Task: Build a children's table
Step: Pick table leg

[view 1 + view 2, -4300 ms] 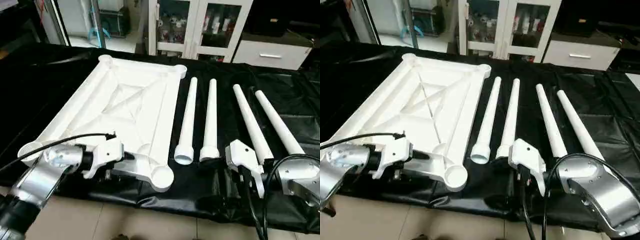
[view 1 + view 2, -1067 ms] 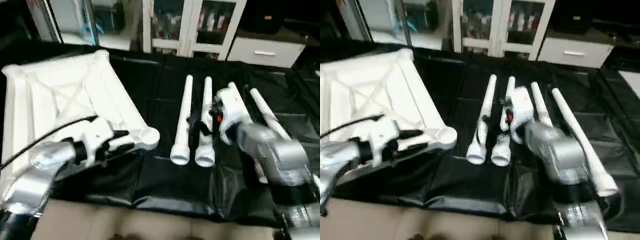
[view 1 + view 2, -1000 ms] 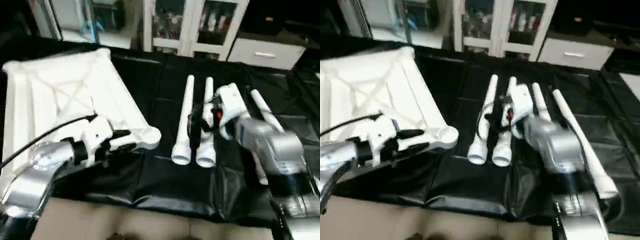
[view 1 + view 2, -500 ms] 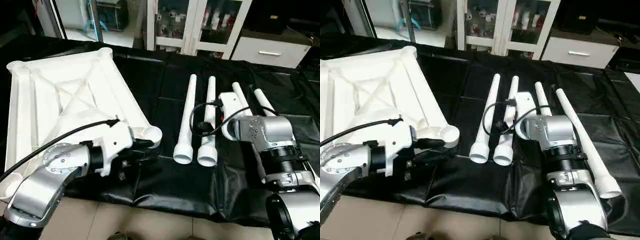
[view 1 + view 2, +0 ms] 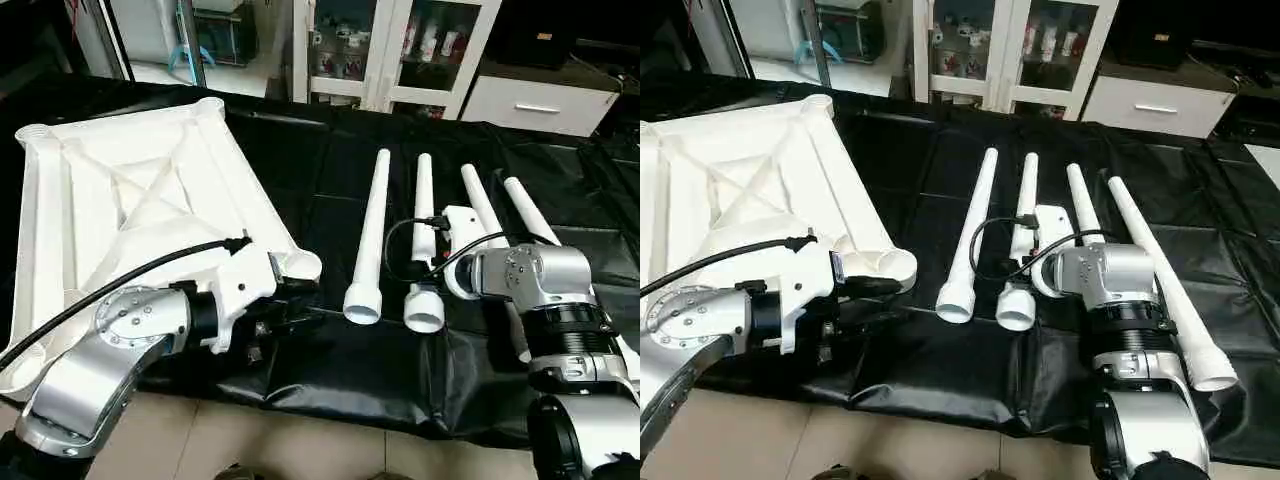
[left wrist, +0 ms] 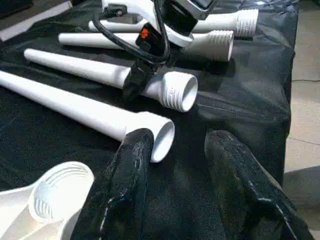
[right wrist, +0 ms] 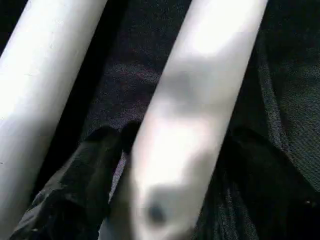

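Observation:
The children's table top [image 5: 130, 200] lies upside down on the left, ribs up. Its near corner socket [image 5: 300, 265] sits just beside my left gripper [image 6: 178, 137], which is open with only black cover between its fingers [image 6: 125, 170]. Four white legs lie side by side to the right. My right gripper [image 7: 175, 145] straddles the second leg from the left [image 5: 424, 205] near its wide end, a finger [image 7: 75, 190] pressed to each side. The first leg [image 5: 372, 225], third leg [image 5: 480, 205] and fourth leg [image 5: 530, 215] lie loose.
Everything rests on a work table with a black cover [image 5: 330, 350], whose front edge meets a tiled floor [image 5: 300, 440]. Glass-door cabinets [image 5: 380, 50] and a white drawer unit [image 5: 540, 100] stand behind it. A cable loops from my right wrist [image 5: 395, 250] over the legs.
My right gripper has settled lower over the second leg and narrowed onto it; that leg's wide end slid slightly right. Since the oldest frames the table top has swung left with my left gripper.

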You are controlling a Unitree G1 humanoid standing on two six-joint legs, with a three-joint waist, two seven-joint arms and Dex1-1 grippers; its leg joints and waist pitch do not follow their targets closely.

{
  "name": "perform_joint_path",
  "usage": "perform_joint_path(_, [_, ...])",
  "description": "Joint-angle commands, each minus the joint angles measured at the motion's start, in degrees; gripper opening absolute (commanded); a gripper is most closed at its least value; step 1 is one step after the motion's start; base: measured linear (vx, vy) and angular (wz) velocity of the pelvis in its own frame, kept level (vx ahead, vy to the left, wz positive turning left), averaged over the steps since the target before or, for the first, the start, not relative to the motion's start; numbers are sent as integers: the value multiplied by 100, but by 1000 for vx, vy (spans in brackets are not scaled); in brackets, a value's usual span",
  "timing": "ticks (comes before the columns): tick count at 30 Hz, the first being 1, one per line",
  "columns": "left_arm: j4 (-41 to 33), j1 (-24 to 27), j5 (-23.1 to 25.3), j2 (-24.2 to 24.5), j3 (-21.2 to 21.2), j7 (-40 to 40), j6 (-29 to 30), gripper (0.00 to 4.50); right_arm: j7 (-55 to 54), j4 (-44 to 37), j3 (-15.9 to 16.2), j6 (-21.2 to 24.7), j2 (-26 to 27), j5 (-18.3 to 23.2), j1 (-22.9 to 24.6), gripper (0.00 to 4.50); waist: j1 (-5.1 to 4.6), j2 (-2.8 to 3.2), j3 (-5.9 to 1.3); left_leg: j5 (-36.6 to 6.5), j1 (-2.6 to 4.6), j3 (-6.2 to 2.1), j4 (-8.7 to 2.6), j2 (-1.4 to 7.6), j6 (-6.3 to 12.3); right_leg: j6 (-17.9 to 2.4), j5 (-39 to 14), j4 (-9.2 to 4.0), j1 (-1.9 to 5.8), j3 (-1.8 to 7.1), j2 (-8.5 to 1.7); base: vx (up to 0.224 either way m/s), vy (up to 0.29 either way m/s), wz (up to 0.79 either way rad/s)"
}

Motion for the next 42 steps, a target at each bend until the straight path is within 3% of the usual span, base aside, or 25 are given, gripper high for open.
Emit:
perform_joint_path(1, [-206,-63,-86,80,-14,-30,109,203,-62,-87,-137,118,10,46,86,310,22,52,-388,-206,29,-73,-456,272,-268,-1338,106,-354,298,275,-343,0,0,0])
perform_joint_path(16, [-344,-71,-279,132,-9,-16,339,203,-361,178,-996,314,140,268,110,193,25,36,-392,-111,29,-62,-449,263,-235,-1328,97,-352,297,269,-339,0,0,0])
perform_joint_path(24, [-317,-146,-329,75,44,45,384,203,-486,-23,-1214,336,161,274,206,186,36,59,-390,-160,46,-61,-452,264,-279,-1278,68,-359,287,264,-332,0,0,0])
perform_joint_path(28, [-301,-197,-438,-2,127,122,399,203,-594,-266,-1261,274,115,253,223,186,53,38,-394,-110,35,-64,-451,261,-283,-1280,121,-354,304,268,-337,0,0,0])
perform_joint_path(32, [-391,-170,-601,-55,269,191,446,203,-656,-899,-1341,486,94,291,323,186,61,49,-400,-43,35,-66,-447,252,-271,-1244,221,-341,305,265,-318,0,0,0])
perform_joint_path(35, [-404,-201,-863,-354,612,477,489,203,-593,-1730,-1394,535,43,417,361,186,65,47,-395,-83,31,-70,-451,259,-275,-1214,196,-352,311,269,-324,0,0,0])
perform_joint_path(37, [-286,-357,-886,-597,822,805,455,203,-501,-2222,-1414,288,24,529,367,186,74,71,-395,-140,35,-77,-452,265,-288,-1194,179,-353,315,273,-324,0,0,0])
perform_joint_path(42, [117,-818,-831,-1099,1136,1566,440,203,-141,-3214,-1293,-309,30,791,423,186,91,61,-388,-247,38,-76,-442,265,-255,-1112,49,-385,316,292,-327,0,0,0])
